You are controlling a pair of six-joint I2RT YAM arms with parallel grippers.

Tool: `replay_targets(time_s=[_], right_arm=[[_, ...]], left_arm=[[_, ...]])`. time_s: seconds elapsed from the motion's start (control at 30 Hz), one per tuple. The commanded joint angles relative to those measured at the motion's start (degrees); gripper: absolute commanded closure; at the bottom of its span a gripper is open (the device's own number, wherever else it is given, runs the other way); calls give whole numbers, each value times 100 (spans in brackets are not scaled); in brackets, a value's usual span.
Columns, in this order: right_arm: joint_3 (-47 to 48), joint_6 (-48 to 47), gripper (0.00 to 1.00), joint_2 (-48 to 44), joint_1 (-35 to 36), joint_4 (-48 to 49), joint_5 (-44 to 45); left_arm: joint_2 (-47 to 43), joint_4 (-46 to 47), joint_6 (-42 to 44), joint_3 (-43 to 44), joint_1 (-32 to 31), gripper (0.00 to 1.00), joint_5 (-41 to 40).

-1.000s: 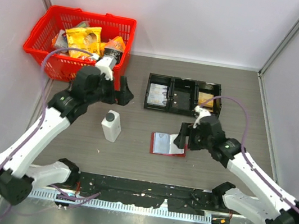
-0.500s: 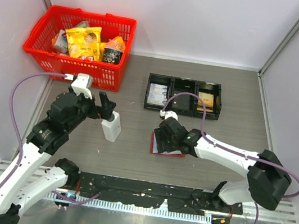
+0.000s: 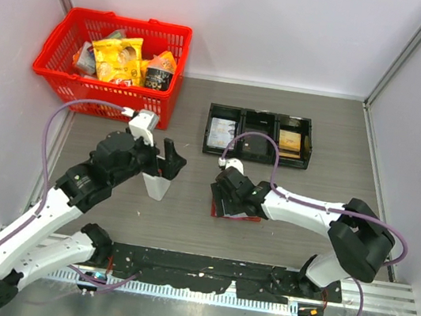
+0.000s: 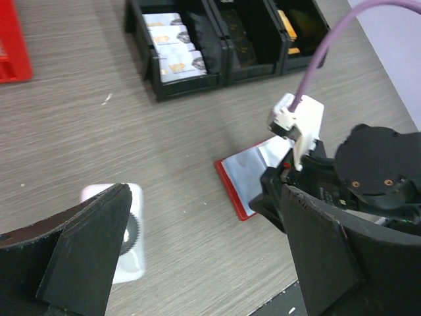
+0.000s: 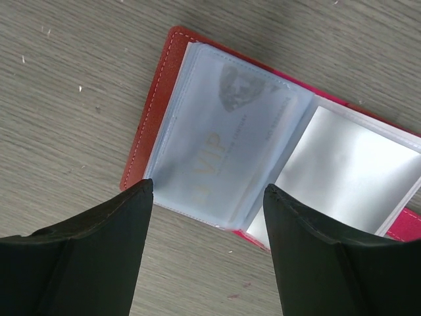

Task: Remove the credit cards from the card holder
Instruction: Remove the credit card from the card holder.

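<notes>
Left gripper [image 4: 204, 253] and right gripper [image 5: 205, 197] jaws gape; spread card holder [image 5: 153, 113] sleeves a credit card [image 5: 223, 145].

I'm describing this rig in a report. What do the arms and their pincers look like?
The left arm and right arm have white shells with black joints. A purple cable loops off each wrist. The left pincer and right pincer have flat black wedge-shaped fingers.
</notes>
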Motion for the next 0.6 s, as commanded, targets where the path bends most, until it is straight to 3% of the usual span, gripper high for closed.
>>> replay_targets(time_s=[0.0, 0.57], right_arm=[[95, 35, 28, 34, 21, 251, 331], [-749, 272, 38, -133, -93, 998, 208]], left_arm=[[158, 524, -164, 227, -469, 0, -325], [975, 902, -357, 332, -1999, 0, -1046]])
